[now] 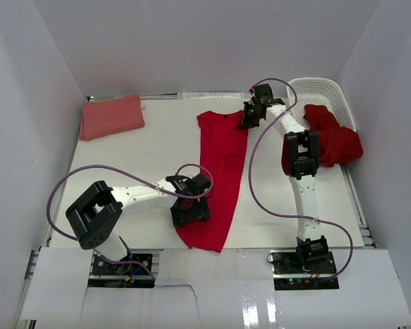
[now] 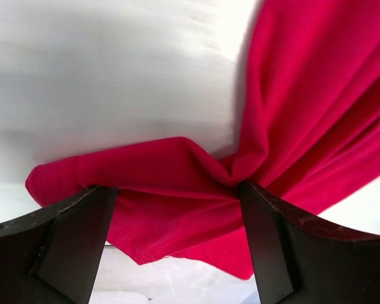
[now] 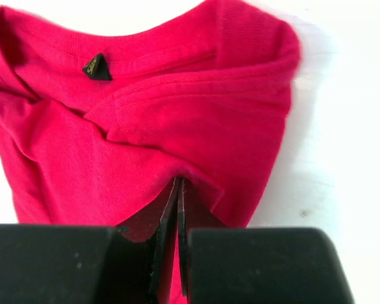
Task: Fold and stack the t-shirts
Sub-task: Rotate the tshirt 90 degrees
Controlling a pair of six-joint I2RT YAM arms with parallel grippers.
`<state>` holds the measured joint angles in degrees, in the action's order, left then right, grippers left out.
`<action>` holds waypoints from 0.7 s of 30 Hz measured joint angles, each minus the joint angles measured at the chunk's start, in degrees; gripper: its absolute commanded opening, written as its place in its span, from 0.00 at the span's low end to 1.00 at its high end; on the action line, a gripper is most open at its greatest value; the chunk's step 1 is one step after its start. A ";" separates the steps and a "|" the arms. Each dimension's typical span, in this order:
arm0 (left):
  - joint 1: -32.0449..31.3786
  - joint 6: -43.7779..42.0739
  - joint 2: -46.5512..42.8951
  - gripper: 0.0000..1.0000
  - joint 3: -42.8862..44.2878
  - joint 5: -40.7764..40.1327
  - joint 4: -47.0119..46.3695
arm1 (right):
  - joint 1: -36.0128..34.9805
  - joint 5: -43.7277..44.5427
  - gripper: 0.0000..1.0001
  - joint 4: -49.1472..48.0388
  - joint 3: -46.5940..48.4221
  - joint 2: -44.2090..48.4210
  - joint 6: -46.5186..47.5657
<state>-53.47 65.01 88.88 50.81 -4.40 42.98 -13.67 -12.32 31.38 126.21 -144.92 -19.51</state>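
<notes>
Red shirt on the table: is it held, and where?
The right pincer grips the shirt at a shoulder beside the collar; the left pincer straddles bunched cloth, open.

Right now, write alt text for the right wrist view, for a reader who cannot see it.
The right gripper has its black fingers shut on a fold of a red t-shirt near its collar. A small black tag sits inside the neckline, and white table shows to the right.

Shirt (image 1: 219,178) lies between folded shirt (image 1: 111,116) and basket (image 1: 327,91).
</notes>
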 measured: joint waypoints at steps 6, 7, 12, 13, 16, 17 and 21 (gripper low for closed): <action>-6.58 2.40 4.57 0.90 4.94 4.02 -0.85 | 1.46 -6.60 0.08 -1.68 1.86 -2.23 -2.91; -8.02 2.89 5.01 0.90 5.33 5.05 -0.96 | 1.73 -7.43 0.08 -2.45 1.95 -2.51 -3.32; -12.55 4.81 5.60 0.90 5.84 9.07 -0.92 | 2.45 -9.97 0.08 -4.33 1.99 -3.23 -4.79; -13.09 5.09 5.60 0.90 5.92 9.84 -0.96 | 2.51 -10.51 0.08 -4.61 2.05 -3.39 -5.03; -13.55 5.73 4.87 0.90 6.05 11.10 -0.79 | 2.73 -11.65 0.08 -5.16 2.05 -3.58 -5.42; -13.57 5.99 4.31 0.90 6.14 11.28 -0.52 | 2.73 -11.89 0.08 -5.38 2.05 -3.63 -5.44; -13.51 6.64 0.37 0.91 7.39 11.67 1.22 | 2.80 -12.41 0.08 -6.08 2.05 -3.76 -5.49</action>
<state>-66.98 71.66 89.25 58.19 7.27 44.21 -10.87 -24.73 25.30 128.27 -148.68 -24.99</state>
